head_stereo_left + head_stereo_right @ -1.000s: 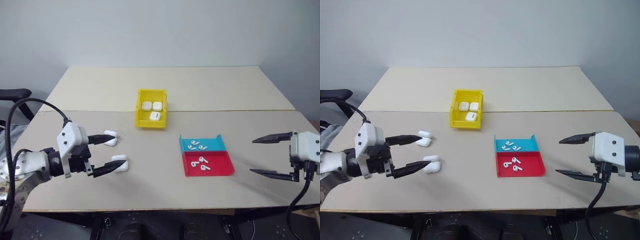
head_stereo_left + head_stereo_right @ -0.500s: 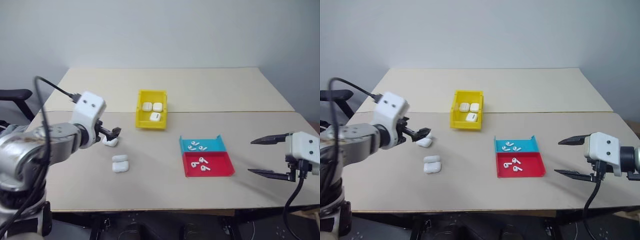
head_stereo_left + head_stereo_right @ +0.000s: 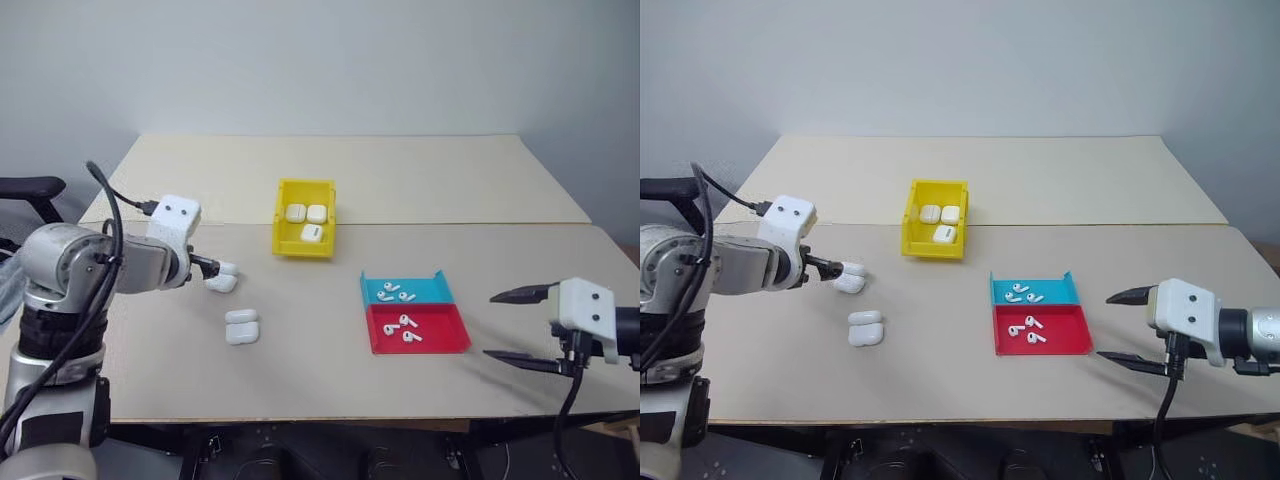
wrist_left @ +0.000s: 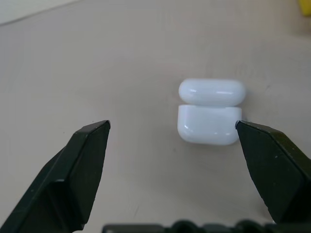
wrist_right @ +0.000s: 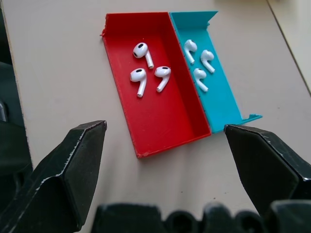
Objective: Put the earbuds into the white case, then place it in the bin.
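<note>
Earbud case first: the small glossy white rounded case (image 4: 210, 112) on the beige tabletop (image 3: 300, 370) lies straight ahead of your left gripper (image 4: 172, 127), off-centre between the spread black fingers and close against one fingertip, its long axis running across the gap, so this arm is far nearer than the other. That gripper stands wide open and holds nothing. Further right sit the yellow plastic bin (image 3: 285, 240) and the tiny white stemmed earbuds (image 5: 146, 73) in the shallow red-and-blue tray (image 5: 170, 131), with your right gripper (image 5: 165, 131) hovering wide open and empty.
</note>
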`<action>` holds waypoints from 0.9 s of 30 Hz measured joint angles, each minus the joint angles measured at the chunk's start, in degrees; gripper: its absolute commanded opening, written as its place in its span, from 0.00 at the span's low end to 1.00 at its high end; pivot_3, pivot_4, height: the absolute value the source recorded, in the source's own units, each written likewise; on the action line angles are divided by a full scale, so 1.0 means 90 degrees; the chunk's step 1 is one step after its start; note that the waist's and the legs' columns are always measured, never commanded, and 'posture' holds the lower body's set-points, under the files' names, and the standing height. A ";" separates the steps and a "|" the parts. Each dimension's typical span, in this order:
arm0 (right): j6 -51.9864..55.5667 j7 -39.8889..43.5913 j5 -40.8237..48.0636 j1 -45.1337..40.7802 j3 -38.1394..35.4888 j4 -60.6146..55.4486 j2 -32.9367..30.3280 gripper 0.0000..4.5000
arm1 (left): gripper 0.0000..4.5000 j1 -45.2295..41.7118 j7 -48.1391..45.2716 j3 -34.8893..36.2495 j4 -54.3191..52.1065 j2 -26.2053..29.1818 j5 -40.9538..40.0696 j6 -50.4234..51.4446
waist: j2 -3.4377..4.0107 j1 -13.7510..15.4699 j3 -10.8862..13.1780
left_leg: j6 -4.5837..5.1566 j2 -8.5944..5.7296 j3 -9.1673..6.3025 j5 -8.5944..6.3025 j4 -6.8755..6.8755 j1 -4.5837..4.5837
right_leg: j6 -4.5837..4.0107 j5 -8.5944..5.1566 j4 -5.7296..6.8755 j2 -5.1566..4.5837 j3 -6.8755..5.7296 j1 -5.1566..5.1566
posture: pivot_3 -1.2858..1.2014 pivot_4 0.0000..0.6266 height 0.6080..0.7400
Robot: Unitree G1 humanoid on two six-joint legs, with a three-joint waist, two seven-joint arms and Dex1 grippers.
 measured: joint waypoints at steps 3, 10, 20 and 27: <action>0.0065 -0.0092 0.0001 0.0004 -0.0002 -0.0049 0.0006 1.00 | 1.00 -0.0188 -0.0029 -0.0273 0.0386 -0.0028 0.0007 0.0000 | -0.0004 0.0000 0.0002 | -0.0003 0.0000 0.0006 0.0002 0.0000 -0.0001 | -0.0001 0.0000 0.0002 0.0001 -0.0010 0.0002 | 0.52 0.24 1.00; 0.0136 -0.0211 0.0000 0.0110 -0.0029 -0.0081 0.0013 1.00 | 1.00 -0.0629 -0.0324 -0.0928 0.1039 -0.0209 0.0352 0.0000 | -0.0009 0.0003 0.0005 | -0.0004 -0.0003 0.0013 0.0002 -0.0002 -0.0009 | 0.0000 0.0000 -0.0005 0.0001 -0.0011 -0.0001 | 0.52 0.24 1.00; 0.0331 -0.0369 0.0000 0.0206 -0.0071 -0.0150 0.0076 1.00 | 1.00 -0.1047 -0.1532 -0.1496 0.1782 -0.0472 0.1675 -0.0008 | -0.0012 -0.0004 0.0007 | -0.0004 -0.0003 0.0015 0.0002 -0.0002 -0.0010 | 0.0000 -0.0001 -0.0004 0.0001 -0.0012 -0.0003 | 0.52 0.24 1.00; 0.0383 -0.0500 -0.0065 0.0284 -0.0070 -0.0200 0.0108 1.00 | 1.00 -0.1272 -0.2454 -0.1835 0.2210 -0.0615 0.2459 -0.0139 | -0.0013 0.0000 0.0008 | -0.0002 -0.0004 0.0015 0.0001 0.0000 -0.0014 | 0.0001 -0.0001 -0.0004 0.0000 -0.0014 -0.0004 | 0.52 0.24 1.00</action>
